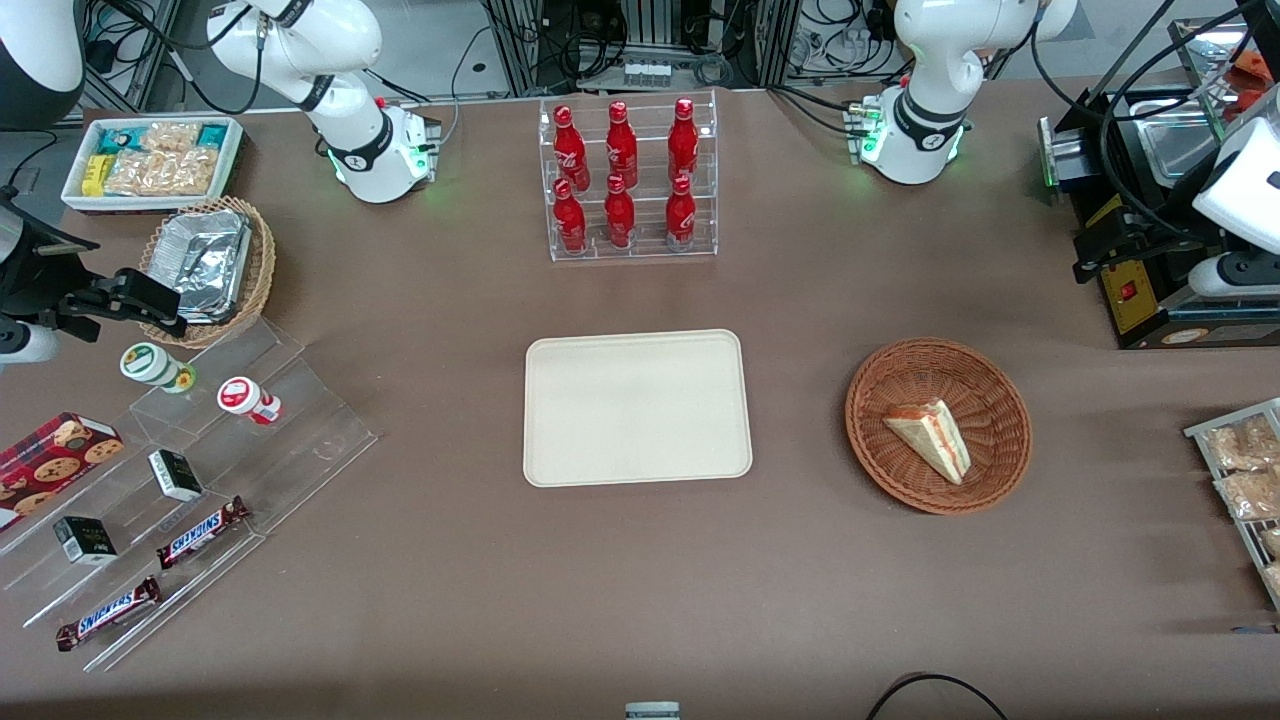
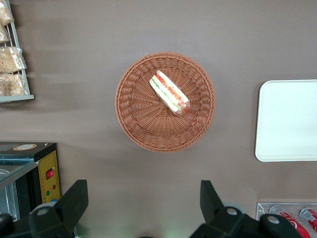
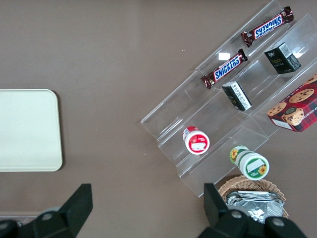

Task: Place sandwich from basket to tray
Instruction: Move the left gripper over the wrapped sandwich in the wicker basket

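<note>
Nearest the front camera among the task's things: sandwich (image 1: 932, 438), a clear-wrapped triangular wedge lying on its side inside the reddish-brown wicker basket (image 1: 880, 450), a little off the bowl's middle, its pointed end toward the near rim. Filling edge of red-pink and green facing the working arm's end of the table. Long axis slanted, running diagonally across the bowl, not square to any table edge.

Level with the basket, toward the table's middle: cream tray (image 1: 637, 407), flat, nothing on it, well apart from the basket with bare brown table between.

Farther off and high above the table: left gripper (image 2: 141, 208), seen from its own wrist camera with two dark fingers (image 2: 71, 203) spread wide and nothing between them. In that same view, sandwich (image 2: 170, 92) and basket (image 2: 143, 121) lie ahead of the open jaws, not beneath them, with a strip of bare table between fingertips and rim; tray (image 2: 287, 121) off to the side.

Judgement for the coming move: forward and down to bring the jaws over the wedge, plus a wrist turn so the fingers close across the sandwich's short width, not along its slanted length. Soft bread and slippery wrap likely to squash or slide under a careless pinch.
</note>
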Robot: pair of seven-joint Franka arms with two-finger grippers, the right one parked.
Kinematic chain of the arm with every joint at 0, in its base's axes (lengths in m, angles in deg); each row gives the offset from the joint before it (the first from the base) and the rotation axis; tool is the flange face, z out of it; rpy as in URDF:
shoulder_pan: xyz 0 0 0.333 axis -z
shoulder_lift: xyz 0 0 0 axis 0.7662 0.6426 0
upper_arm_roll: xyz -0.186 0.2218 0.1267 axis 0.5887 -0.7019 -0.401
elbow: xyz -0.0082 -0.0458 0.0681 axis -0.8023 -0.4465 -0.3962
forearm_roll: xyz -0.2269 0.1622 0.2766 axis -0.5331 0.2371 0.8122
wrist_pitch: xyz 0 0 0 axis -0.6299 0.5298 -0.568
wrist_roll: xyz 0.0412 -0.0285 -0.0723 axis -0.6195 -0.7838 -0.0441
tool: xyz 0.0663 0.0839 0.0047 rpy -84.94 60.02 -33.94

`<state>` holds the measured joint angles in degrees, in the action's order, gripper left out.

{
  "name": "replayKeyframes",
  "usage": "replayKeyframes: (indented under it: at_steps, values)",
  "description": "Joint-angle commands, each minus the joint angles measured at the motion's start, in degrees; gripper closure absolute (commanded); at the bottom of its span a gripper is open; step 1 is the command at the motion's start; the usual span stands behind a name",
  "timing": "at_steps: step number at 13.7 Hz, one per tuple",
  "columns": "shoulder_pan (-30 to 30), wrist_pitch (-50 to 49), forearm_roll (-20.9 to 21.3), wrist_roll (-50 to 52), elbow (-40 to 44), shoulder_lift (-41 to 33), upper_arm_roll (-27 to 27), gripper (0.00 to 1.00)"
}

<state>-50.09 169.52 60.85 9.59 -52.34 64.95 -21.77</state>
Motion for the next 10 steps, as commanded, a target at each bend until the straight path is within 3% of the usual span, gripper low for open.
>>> replayKeyframes:
  at_steps: [1, 6, 10]
  values:
    - [1.04, -0.41, 1.39, 0.89, -0.74, -0.09, -0.17, 0.00]
    - [1.13, 0.20, 1.93, 1.60, -3.37, 0.53, -0.25, 0.00]
    - [1.31, 12.12, 1.76, 5.88, -13.63, 0.62, -0.08, 0.00]
